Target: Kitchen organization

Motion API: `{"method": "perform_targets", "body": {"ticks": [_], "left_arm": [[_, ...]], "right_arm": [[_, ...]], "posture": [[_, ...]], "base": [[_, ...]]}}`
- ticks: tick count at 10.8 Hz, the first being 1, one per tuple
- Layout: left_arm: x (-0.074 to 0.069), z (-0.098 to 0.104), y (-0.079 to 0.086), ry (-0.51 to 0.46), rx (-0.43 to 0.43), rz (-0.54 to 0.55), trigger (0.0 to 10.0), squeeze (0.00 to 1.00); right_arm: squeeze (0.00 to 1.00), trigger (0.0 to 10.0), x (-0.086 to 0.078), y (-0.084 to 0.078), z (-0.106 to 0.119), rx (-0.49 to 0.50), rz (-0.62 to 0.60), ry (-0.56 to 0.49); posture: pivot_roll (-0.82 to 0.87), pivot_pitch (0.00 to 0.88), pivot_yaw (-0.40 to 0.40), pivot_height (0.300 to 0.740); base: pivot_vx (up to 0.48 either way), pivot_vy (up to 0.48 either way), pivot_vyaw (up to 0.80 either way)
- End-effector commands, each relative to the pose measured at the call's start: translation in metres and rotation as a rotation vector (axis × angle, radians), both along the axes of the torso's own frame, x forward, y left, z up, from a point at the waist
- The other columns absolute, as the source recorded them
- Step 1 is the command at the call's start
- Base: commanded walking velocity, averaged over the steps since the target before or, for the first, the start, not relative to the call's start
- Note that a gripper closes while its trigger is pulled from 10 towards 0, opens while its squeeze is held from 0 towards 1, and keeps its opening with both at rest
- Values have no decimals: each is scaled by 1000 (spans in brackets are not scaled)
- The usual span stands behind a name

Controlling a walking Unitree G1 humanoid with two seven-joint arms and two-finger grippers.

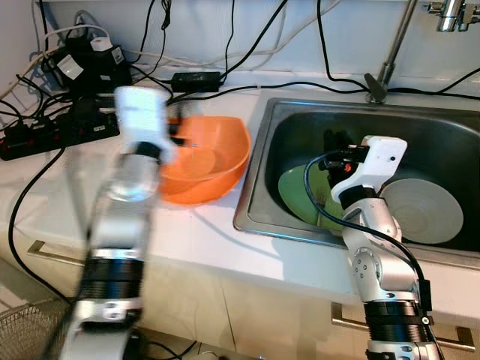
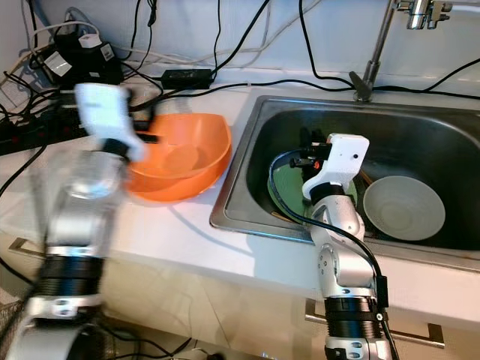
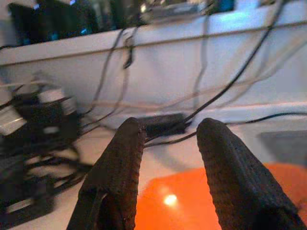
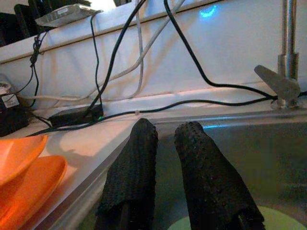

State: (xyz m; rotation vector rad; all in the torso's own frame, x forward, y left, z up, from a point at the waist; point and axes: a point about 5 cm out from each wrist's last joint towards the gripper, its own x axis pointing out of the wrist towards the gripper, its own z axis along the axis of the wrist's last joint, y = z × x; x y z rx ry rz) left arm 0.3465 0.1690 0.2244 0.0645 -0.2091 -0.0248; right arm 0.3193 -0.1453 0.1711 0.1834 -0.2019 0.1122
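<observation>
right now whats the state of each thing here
orange bowl: upright on the counter, another orange dish under it
green plate: lying in the sink
grey plate: lying in the sink, empty
faucet: no water running
left gripper: open, over the orange bowl
right gripper: slightly open, empty, over the sink

My two head eyes look forward and down on the bench and sink, both sharing the orange bowl and my arms. My left wrist camera sits close above that bowl, facing the back wall. My right wrist camera hangs low over the sink, facing the faucet and wall.
</observation>
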Motion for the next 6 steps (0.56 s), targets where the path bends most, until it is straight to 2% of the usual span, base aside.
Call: {"method": "perform_targets", "body": {"ticks": [1, 3, 5, 6], "left_arm": [[-2, 4, 15, 15, -13, 56, 10000, 0], [-7, 3, 41, 124, -36, 83, 10000, 0], [-10, 1, 52, 179, -66, 96, 10000, 0], [-12, -5, 59, 243, -99, 77, 10000, 1000]], "right_arm": [[0, 10000, 2, 4, 0, 3, 10, 13], [0, 10000, 4, 9, -1, 0, 30, 18], [0, 10000, 6, 10, -1, 1, 37, 19], [0, 10000, 6, 11, 0, -1, 41, 17]], "posture": [[65, 0, 82, 740], [77, 0, 83, 740], [82, 0, 86, 740], [73, 0, 87, 740]], "base": [[0, 0, 0], [0, 0, 0], [0, 0, 0], [0, 0, 0]]}}
